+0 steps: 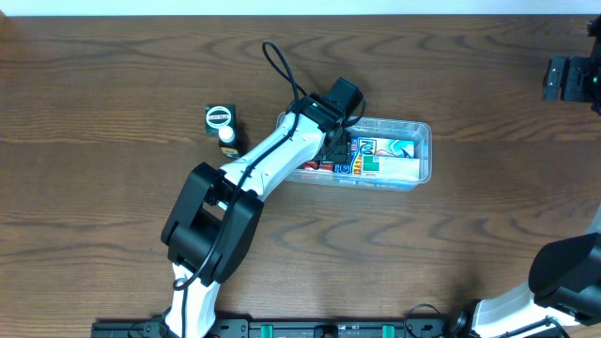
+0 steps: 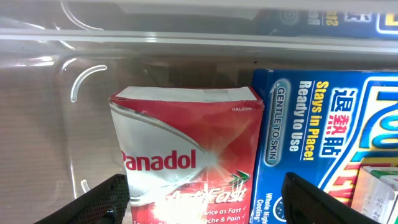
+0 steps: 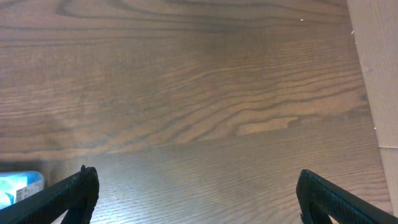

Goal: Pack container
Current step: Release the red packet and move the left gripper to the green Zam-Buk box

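The left gripper [image 2: 205,193] stands wide inside the container [image 1: 427,155], its jaws either side of a red Panadol box [image 2: 186,137] and not gripping it. The container is a clear, shallow tub with rounded corners, lying near the middle of the table [image 1: 113,94]. A blue pack [image 2: 323,137] stands just right of the box. From overhead the left arm [image 1: 272,155] hides the tub's left end, and the wrist view cuts off the 2 packs below. The right gripper [image 3: 196,186] gapes wide over the table, well apart.
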Motion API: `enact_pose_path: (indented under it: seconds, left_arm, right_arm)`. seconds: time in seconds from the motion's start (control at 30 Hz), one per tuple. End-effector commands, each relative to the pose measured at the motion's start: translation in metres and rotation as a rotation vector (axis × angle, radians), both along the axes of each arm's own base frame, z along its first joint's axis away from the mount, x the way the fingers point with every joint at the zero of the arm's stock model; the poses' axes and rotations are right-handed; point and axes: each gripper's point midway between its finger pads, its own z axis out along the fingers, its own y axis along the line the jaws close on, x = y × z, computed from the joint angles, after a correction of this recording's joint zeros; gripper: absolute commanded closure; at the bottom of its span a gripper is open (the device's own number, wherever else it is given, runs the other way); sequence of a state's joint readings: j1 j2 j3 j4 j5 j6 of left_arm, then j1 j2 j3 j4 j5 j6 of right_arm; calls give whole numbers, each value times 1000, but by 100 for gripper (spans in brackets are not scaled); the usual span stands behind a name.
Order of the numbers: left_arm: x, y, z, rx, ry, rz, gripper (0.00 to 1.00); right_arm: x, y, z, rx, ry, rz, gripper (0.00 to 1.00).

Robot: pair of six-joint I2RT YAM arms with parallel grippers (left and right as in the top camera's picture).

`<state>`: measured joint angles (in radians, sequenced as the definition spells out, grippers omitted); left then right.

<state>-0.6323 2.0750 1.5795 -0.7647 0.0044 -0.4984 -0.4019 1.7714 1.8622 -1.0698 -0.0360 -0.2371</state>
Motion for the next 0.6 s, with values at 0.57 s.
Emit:
enact_pose_path:
  seconds: [0.57]
  left_arm:
    - [19, 5, 52, -54, -110, -67, 21]
  right_arm:
    - [-2, -2, 1, 8, -5, -18, 1]
